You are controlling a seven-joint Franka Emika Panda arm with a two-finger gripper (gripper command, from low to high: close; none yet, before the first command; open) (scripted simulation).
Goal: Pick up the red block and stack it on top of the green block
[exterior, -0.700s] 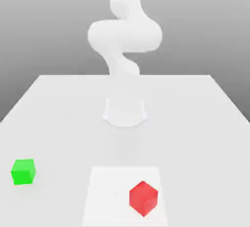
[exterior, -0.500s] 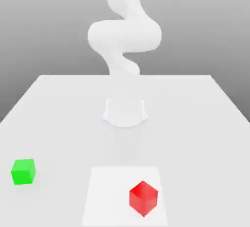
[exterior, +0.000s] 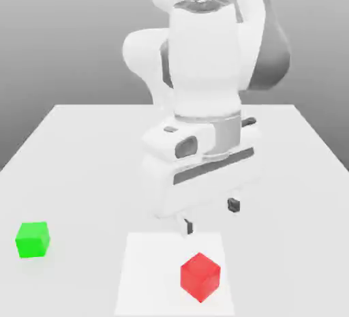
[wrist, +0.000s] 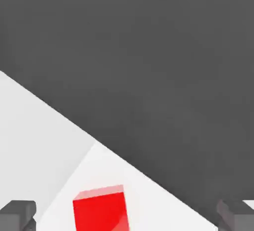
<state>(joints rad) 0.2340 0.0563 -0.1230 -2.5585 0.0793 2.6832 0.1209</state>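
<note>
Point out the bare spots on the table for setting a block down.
Free: table between green block and arm base; the exterior view's right side past red block. Crowded: above the red block, under the open gripper.

Red block (exterior: 200, 277): small bright red cube, smooth matte faces, plain. Seen resting flat on a paler square patch (exterior: 143, 275) of the bench (exterior: 82, 145), toward that patch's corner nearest the camera on the exterior view's right. It is turned so that one vertical edge faces the exterior camera; top face and two side faces are visible. In the hand view the red block (wrist: 100, 210) is seen with a lighter top face and a darker side face.

Green block (exterior: 33, 239): small bright green cube, same size as the red one, smooth and plain. Seen flat on the bench, at the exterior view's left, well apart from the red block and off the pale patch. Nothing is stacked on it.
</note>
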